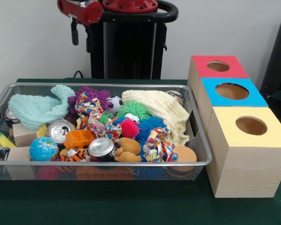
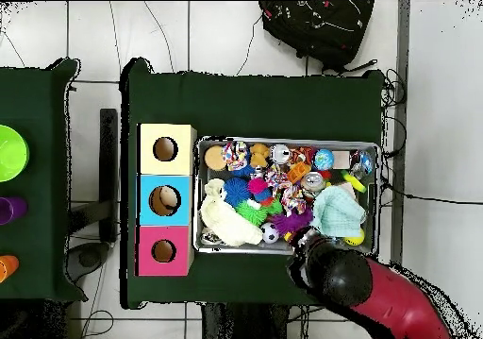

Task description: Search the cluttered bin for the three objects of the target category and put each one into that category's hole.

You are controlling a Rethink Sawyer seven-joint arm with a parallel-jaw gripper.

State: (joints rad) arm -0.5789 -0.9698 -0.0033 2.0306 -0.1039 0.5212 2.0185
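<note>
**Bin full, arm drawn back — gripper open**

Arm moving at the bin's edge, above the purple spiky toy. Gripper seen as two dark fingers under the red arm; open. Below and forward of the gripper: wire bin on the green worktop, crowded — teal cloth, cream cloth, two cans, globe ball, knotted rope toy. Well off to one side of the gripper: three boxes touching in a row, red-topped, blue-topped, yellow-topped, each with a round hole.
</note>
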